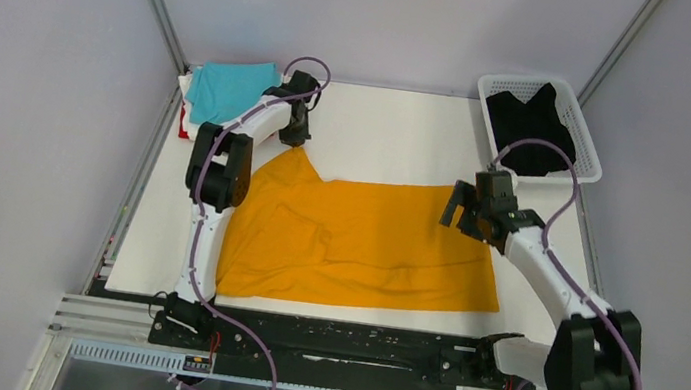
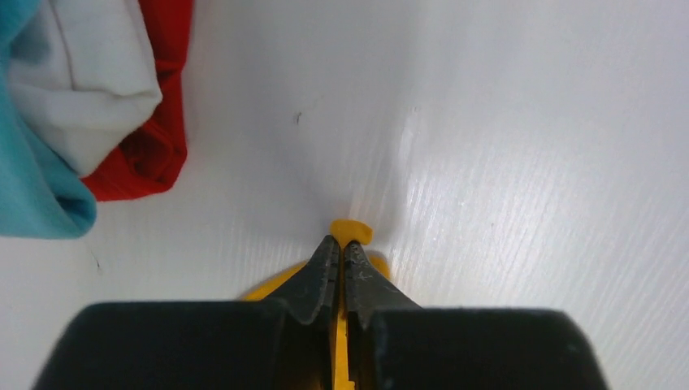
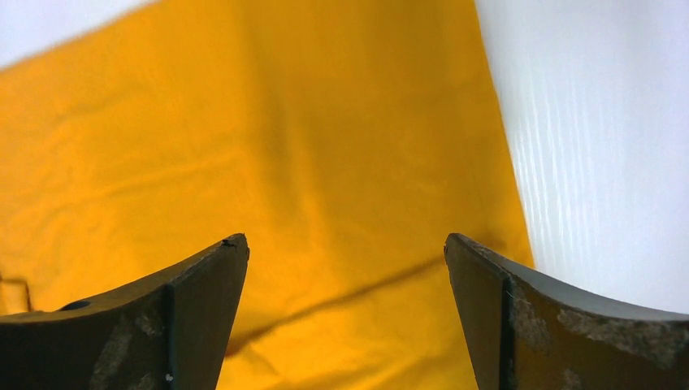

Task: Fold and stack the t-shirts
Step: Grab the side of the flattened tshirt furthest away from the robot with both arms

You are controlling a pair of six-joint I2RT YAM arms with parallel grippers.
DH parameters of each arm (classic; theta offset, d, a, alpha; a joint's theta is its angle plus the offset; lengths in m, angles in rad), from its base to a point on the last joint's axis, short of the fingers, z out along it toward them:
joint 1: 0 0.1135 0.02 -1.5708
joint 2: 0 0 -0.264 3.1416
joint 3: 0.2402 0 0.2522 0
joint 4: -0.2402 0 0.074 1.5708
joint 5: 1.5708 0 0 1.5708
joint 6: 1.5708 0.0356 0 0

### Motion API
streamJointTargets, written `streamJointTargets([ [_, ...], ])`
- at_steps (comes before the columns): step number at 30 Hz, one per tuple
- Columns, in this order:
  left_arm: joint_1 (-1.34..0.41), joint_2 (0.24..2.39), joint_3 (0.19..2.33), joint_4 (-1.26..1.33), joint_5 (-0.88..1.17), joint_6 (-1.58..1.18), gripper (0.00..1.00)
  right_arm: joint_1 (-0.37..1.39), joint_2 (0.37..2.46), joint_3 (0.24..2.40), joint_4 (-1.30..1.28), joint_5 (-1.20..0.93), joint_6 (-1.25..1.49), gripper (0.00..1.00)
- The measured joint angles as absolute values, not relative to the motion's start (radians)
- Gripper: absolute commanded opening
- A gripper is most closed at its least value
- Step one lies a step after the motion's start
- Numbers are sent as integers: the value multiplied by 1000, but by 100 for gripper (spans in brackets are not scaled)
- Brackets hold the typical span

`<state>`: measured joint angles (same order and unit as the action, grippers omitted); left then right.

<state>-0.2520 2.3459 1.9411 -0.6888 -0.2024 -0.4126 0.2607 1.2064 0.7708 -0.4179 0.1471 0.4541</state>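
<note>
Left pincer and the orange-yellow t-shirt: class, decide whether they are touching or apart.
Touching. The left wrist view shows the left pincer shut on the orange-yellow t-shirt, a fold of cloth poking out past its tips.

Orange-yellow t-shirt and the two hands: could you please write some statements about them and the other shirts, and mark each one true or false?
1. The left hand is shut on a corner of the orange-yellow t-shirt. True.
2. The right hand also grips this shirt. False: it is open over the shirt and grips nothing.
3. The black t-shirt lies in the basket. True.
4. The turquoise t-shirt lies under the red t-shirt. False: the turquoise one is on top of the pile, over the white t-shirt and the red one.
</note>
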Motion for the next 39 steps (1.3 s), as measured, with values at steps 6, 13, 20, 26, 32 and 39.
streamJointTargets([
  [6,-262,2305,1882,-696,-210,-411,0,234,1525,1131,-411,59,108,99],
  [13,-282,2188,1754,-684,-209,-417,0,201,1774,1547,-546,-165,-439,99],
  [20,-300,2084,1651,-653,-209,-419,0,134,2017,1802,-799,-251,-744,99],
  [26,-300,2049,1612,-641,-209,-419,0,131,2188,1873,-938,-207,-870,96],
  [32,-300,2048,1592,-634,-209,-419,0,131,2304,1917,-968,-146,-905,90],
  [39,-300,2038,1579,-633,-206,-420,0,131,2344,1953,-1005,-115,-939,79],
])
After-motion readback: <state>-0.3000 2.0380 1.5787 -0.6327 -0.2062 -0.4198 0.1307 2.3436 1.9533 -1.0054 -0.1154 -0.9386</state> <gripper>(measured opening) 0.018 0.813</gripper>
